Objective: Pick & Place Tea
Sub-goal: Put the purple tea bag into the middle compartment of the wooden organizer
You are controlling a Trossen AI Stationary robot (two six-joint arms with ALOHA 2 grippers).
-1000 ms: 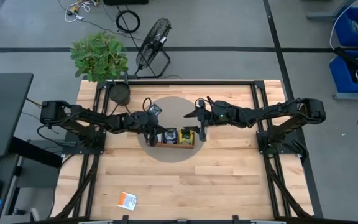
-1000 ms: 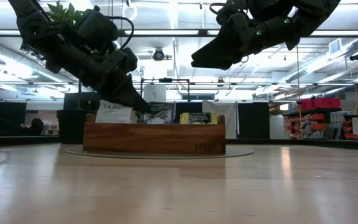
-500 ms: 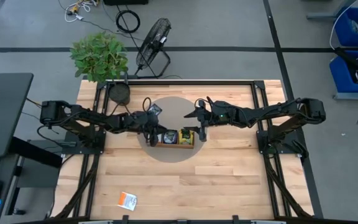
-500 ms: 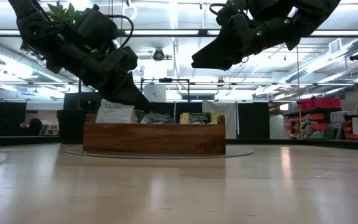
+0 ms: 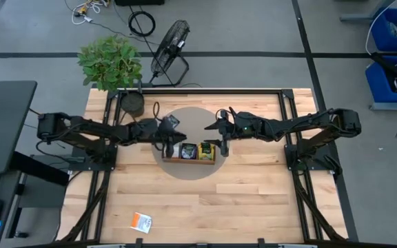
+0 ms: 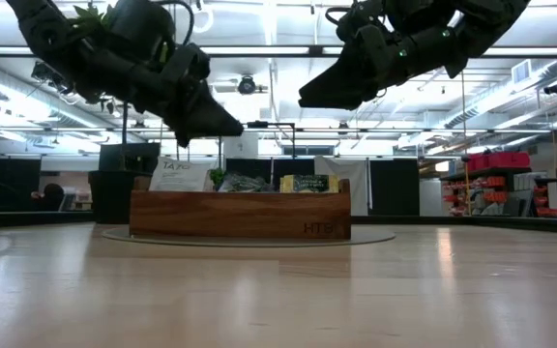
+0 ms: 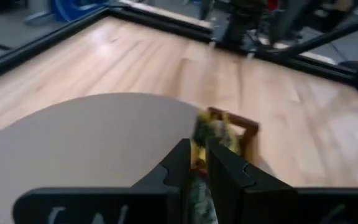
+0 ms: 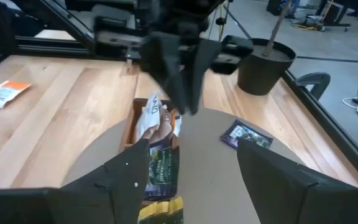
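Observation:
A long wooden tray stands on a round grey mat at mid-table. Tea sachets stand upright in it: a white one, a dark one and a yellow-green one. My left gripper hangs above the tray's left end, its fingers a narrow gap apart with nothing between them. My right gripper stands wide open above the tray's right end. A navy sachet lies flat on the mat behind the tray. An orange-and-white sachet lies near the table's front edge.
A potted plant stands at the table's far left corner, its dark pot close to the mat. A floor fan stands beyond the far edge. Black frame rails run along the table's sides.
My left gripper has risen from the tray's left part and now hangs clear above it, tipped less steeply. The dark sachet that its tip was at stays in the tray. My right gripper has kept still.

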